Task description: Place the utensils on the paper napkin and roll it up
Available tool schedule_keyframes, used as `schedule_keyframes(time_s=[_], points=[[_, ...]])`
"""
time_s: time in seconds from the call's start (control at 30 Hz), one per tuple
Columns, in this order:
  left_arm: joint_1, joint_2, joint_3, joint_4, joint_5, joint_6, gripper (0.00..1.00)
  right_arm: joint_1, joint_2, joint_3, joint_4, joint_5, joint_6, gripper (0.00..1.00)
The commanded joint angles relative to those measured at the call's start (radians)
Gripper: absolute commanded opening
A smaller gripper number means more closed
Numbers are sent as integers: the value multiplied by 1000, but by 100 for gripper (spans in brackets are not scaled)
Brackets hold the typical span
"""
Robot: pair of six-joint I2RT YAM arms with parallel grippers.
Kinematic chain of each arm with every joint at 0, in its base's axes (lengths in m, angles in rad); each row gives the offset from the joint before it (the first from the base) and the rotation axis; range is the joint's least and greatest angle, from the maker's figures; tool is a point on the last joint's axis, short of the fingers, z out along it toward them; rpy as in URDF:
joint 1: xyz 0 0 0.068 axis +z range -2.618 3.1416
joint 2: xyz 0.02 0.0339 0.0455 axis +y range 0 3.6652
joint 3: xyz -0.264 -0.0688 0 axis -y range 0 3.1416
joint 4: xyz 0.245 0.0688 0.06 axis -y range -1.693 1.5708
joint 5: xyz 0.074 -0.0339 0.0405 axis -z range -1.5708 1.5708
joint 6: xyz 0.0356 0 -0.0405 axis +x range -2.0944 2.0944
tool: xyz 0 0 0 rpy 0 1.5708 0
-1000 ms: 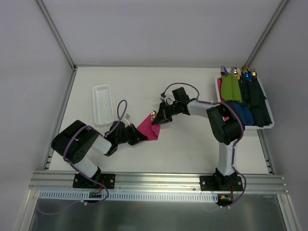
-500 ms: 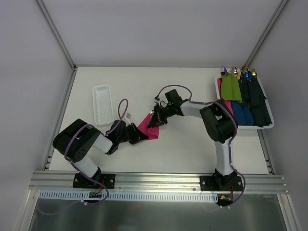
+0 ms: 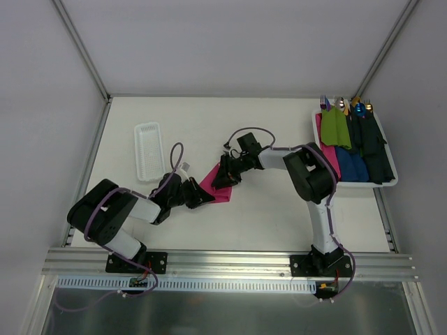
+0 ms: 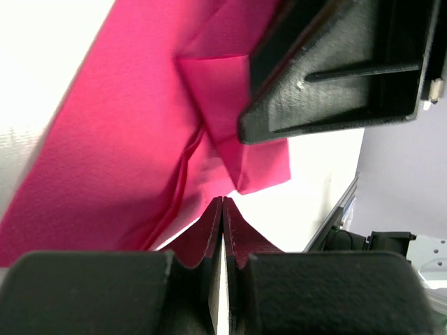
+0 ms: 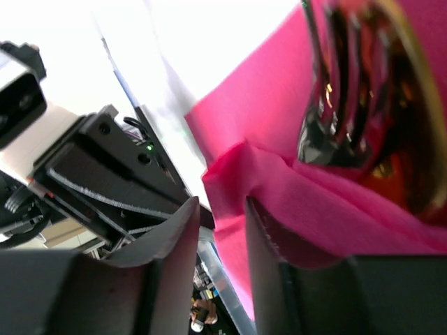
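Two arms: both reach to the middle of the table (image 3: 265, 223) and meet at one pink sheet.
Paper napkin (image 3: 215, 190): it lies a little left of the centre in the top view, between the two claws, with its edges folded and creased.
Left gripper (image 3: 201, 197): it is at the lower left edge of the napkin. In the left wrist view the two fingers are pressed together with no gap. A dark red strip shows at the tips, but I cannot tell if paper is pinched there.
Right gripper (image 3: 222, 178): it is over the upper right part of the napkin. In the right wrist view its fingers stand a little apart, with a narrow slit between them. A raised fold of the napkin sits just above this slit, and neither finger presses on it.
Utensils (image 5: 353, 98): gold metal lies on the pink paper, at the upper right of the right wrist view. Fork tines are clear, and the rest is blurred. From above the right claw covers them.
White tray (image 3: 148, 150): it is at the upper left of the table, well apart from the napkin.
White bin (image 3: 387, 183): it is at the right edge and holds green rolls (image 3: 335, 129), blue rolls (image 3: 349, 166) and navy rolls (image 3: 374, 150). Coloured fork and spoon heads stick out at the top end of the rolls.
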Motion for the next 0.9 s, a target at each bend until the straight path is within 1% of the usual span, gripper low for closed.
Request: schedule_keyframes(time_s=[0.0, 0.07, 0.13, 0.3, 0.37, 0.43, 0.47, 0.53, 0.57, 0.6, 0.7, 0.87], points=[[13, -60, 5, -51, -15, 48, 0, 1, 15, 18, 93, -21, 63, 37], [13, -76, 1, -58, -15, 51, 0, 1, 15, 4, 154, -28, 88, 39], [12, -88, -3, -63, -15, 51, 0, 1, 18, -1, 198, -35, 122, 39], [13, -145, -15, -74, -18, 42, 0, 3, 33, -4, 240, -33, 148, 38], [12, -184, -13, -103, -37, 36, 0, 3, 36, -7, 251, -30, 151, 38], [12, -209, -10, -117, -55, 29, 5, 3, 39, -10, 255, -30, 156, 37], [12, -230, -4, -146, -78, 22, 11, 3, 39, -11, 257, -30, 156, 37], [13, -252, 13, -184, -98, 19, 18, 3, 42, -13, 257, -25, 154, 38], [13, -257, 17, -212, -116, 9, 28, 4, 42, -13, 257, -25, 154, 37], [13, -263, 20, -226, -126, 6, 31, 3, 42, -14, 257, -24, 152, 37], [13, -272, 39, -279, -161, 0, 36, 3, 41, -17, 255, -21, 151, 37], [13, -249, 77, -327, -190, -3, 37, 3, 36, -19, 255, -19, 148, 37]])
